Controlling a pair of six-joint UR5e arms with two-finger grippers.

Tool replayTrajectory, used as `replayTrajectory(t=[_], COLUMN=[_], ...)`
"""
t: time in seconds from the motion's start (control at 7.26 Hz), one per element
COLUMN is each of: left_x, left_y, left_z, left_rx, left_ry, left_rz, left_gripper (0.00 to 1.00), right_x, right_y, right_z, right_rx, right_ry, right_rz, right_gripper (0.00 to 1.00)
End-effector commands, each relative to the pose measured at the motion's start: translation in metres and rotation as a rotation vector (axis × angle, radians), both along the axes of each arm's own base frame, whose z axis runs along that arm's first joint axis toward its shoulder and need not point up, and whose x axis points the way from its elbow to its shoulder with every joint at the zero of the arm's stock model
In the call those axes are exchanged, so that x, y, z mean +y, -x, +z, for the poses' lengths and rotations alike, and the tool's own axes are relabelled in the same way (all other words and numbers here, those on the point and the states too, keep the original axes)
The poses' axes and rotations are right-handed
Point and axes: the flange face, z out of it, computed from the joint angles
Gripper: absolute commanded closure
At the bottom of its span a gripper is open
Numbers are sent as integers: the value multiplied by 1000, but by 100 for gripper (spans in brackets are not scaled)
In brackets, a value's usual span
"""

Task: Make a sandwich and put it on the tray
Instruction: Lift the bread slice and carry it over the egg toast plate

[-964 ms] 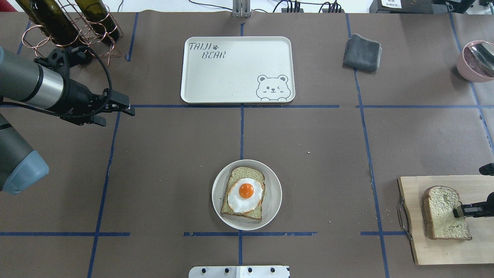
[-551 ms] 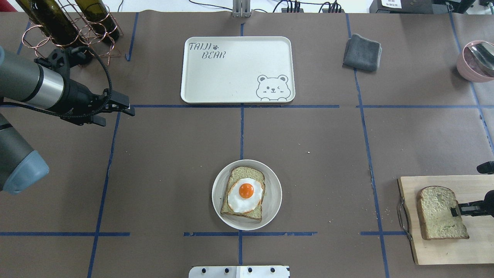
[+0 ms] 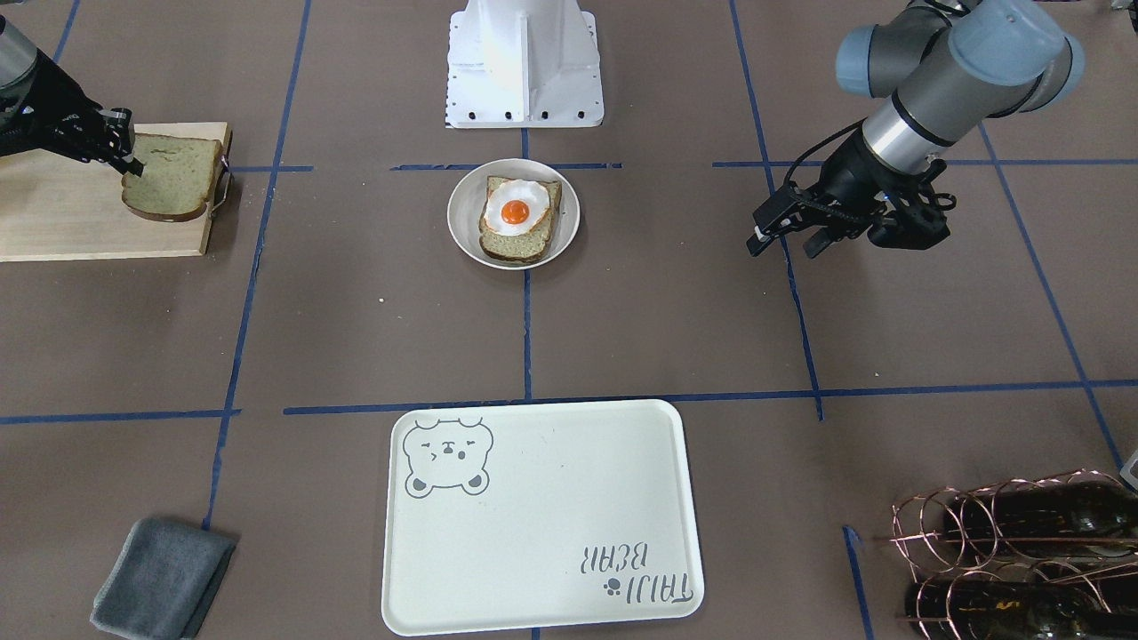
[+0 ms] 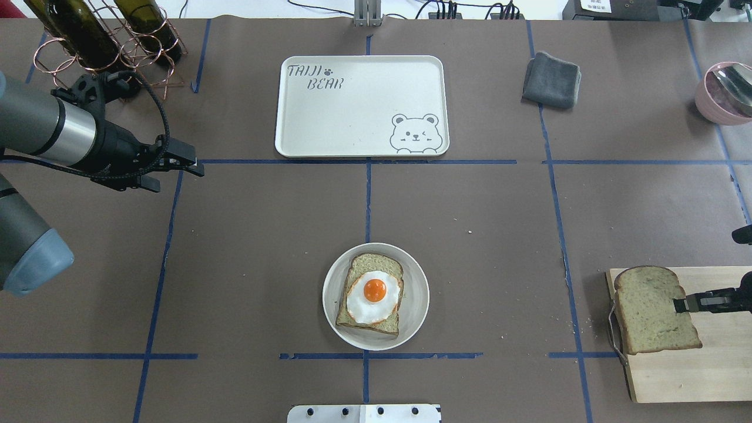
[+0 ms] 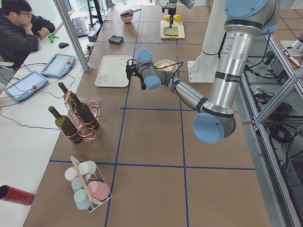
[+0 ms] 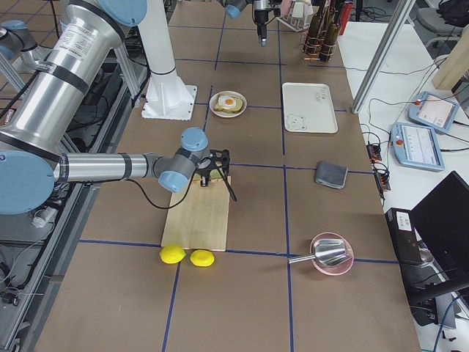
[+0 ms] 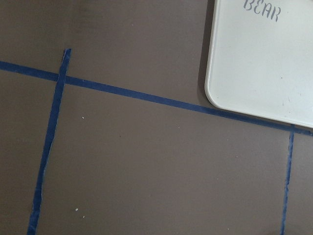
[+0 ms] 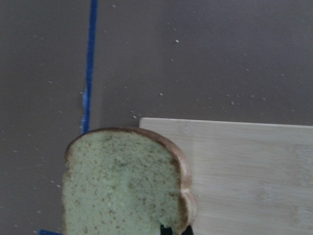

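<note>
My right gripper (image 4: 681,304) is shut on the edge of a bread slice (image 4: 653,310) and holds it above the left end of the wooden cutting board (image 4: 699,370). The slice also shows in the front view (image 3: 171,176) and the right wrist view (image 8: 122,186). The other bread slice (image 4: 377,263) lies in a round white dish (image 4: 418,296) with the fried egg (image 4: 373,296) on top. The tray (image 4: 352,111) lies bare at the far middle of the table. My left gripper (image 4: 181,179) hovers open and empty left of the tray.
A grey folded cloth (image 4: 551,79) lies right of the tray. A copper rack with wine bottles (image 4: 106,35) stands at the far left. A pink bowl with a metal scoop (image 4: 725,94) is at the far right. Two yellow lemons (image 6: 183,255) lie beside the board.
My right gripper has lifted the bread slice and carried it leftward, so it now overhangs the cutting board's handle end. The left arm has barely moved.
</note>
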Motion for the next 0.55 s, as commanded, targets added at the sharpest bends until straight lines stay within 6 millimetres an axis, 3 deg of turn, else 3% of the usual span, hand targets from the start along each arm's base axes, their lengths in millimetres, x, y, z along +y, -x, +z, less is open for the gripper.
replayTrajectory(t=[0.0,0.14,0.28,0.41], left_x=[-1,-2,-2,-1], left_y=[-2,-3,-4,-3], left_z=[3,5,6,7], left_rx=[-5,-7,-8,-7], left_ry=[4,6,5,3], left_rz=[2,4,6,7], left_gripper=[0,0,0,0], right_x=[-37,-58,-92,-108], right_y=[-9,9,38,74], right_z=[-59,-88,-129,-167], right_rx=[-174,-226,-289,-307], right_ry=[-36,-29,37,82], right_rz=[-18,-2,40,28], right_gripper=[100,100,100,100])
